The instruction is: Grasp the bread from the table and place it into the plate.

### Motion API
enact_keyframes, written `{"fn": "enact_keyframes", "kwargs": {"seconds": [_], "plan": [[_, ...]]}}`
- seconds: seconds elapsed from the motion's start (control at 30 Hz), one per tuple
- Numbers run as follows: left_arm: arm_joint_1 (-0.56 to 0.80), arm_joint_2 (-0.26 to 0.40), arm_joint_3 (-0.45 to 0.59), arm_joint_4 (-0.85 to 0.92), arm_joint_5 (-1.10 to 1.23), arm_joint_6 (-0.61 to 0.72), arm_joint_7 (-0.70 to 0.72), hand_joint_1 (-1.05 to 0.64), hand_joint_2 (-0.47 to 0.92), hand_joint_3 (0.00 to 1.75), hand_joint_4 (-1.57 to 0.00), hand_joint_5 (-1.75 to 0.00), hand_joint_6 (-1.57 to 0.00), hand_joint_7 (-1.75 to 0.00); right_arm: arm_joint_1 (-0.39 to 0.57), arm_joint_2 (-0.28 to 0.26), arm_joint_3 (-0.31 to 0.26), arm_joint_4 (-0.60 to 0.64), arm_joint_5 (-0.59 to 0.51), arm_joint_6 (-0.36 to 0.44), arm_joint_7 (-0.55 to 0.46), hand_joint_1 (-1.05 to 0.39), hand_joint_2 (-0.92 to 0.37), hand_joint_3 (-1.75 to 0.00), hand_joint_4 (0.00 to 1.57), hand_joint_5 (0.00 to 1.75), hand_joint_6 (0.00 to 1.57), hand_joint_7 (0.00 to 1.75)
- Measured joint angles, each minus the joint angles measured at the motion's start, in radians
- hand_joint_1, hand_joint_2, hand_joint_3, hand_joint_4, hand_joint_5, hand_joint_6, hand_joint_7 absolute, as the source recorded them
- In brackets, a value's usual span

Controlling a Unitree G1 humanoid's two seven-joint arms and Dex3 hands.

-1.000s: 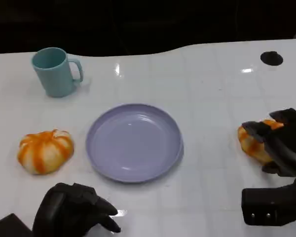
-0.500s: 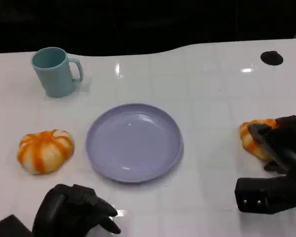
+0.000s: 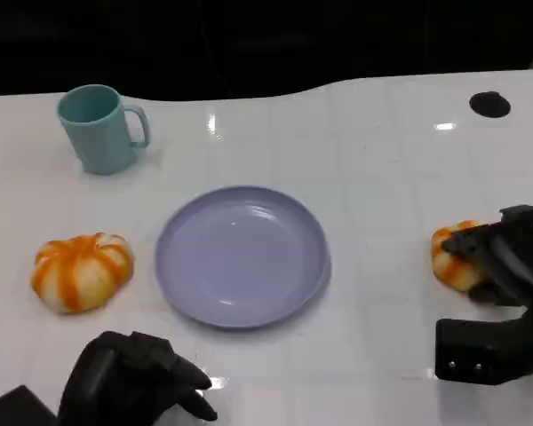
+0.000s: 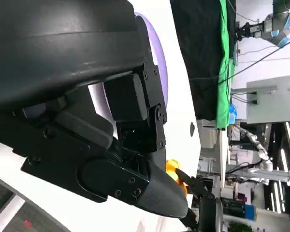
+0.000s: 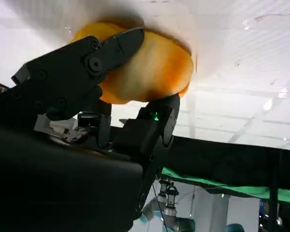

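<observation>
Right hand (image 3: 506,253): at the table's right side, fingers (image 5: 82,67) wrapped over and under the bread, gripping it; the wrist view shows fingers touching its crust on both sides.
Bread (image 3: 453,257): orange and cream loaf at the right, well apart from the plate, in the right hand; from these views I cannot tell whether it rests on the table (image 3: 382,160) or is lifted just off it.
Plate (image 3: 241,256): lavender, round, in the middle of the table, nothing on it.
Left hand (image 3: 133,377): low at the near left edge, fingers curled inward with nothing between them, held well above the table surface in front of the plate's left side.
Bun (image 3: 81,271): a second orange-striped round piece, left of the plate and near it, not touching.
Mug (image 3: 99,129): teal, upright, far left, handle pointing right, well behind the bun.
Black disc (image 3: 489,105): set in the tabletop at the far right.
</observation>
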Motion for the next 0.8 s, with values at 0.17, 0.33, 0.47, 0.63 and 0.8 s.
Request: {"fn": "enact_keyframes", "kwargs": {"seconds": [0.17, 0.33, 0.47, 0.63, 0.8], "plan": [[0.0, 0.0, 0.0, 0.0, 0.0, 0.0, 0.0, -1.05, 0.88, 0.0, -1.54, -0.48, -1.57, -0.26, 0.0, 0.0, 0.003, 0.009, 0.007, -0.032, -0.049, -0.04, -0.77, 0.0, 0.86, 1.74, 0.96, 1.16], [0.0, 0.0, 0.0, 0.0, 0.0, 0.0, 0.0, -1.05, 0.88, 0.0, -1.54, -0.48, -1.57, -0.26, 0.002, 0.0, 0.003, 0.007, 0.02, -0.078, -0.102, 0.03, -0.76, 0.0, 0.93, 1.72, 0.99, 1.22], [0.0, 0.0, 0.001, 0.0, 0.0, -0.002, 0.0, -1.05, 0.89, 0.0, -1.54, -0.48, -1.57, -0.26, 0.016, 0.0, -0.011, -0.023, 0.055, -0.136, -0.152, 0.09, -0.8, -0.05, 0.97, 1.74, 0.95, 1.36], [0.0, 0.001, 0.002, 0.0, 0.0, -0.004, 0.0, -1.05, 0.89, 0.0, -1.54, -0.48, -1.57, -0.26, 0.047, 0.015, -0.031, -0.11, 0.131, -0.211, -0.146, 0.11, -0.27, -1.16, 1.02, 1.75, 0.97, 1.39], [0.0, 0.002, 0.002, 0.0, 0.0, -0.003, 0.0, -1.05, 0.89, 0.0, -1.54, -0.48, -1.57, -0.25, 0.089, 0.033, -0.059, -0.221, 0.195, -0.264, -0.084, 0.13, -0.19, -1.33, 1.04, 1.75, 0.96, 1.42]]}}
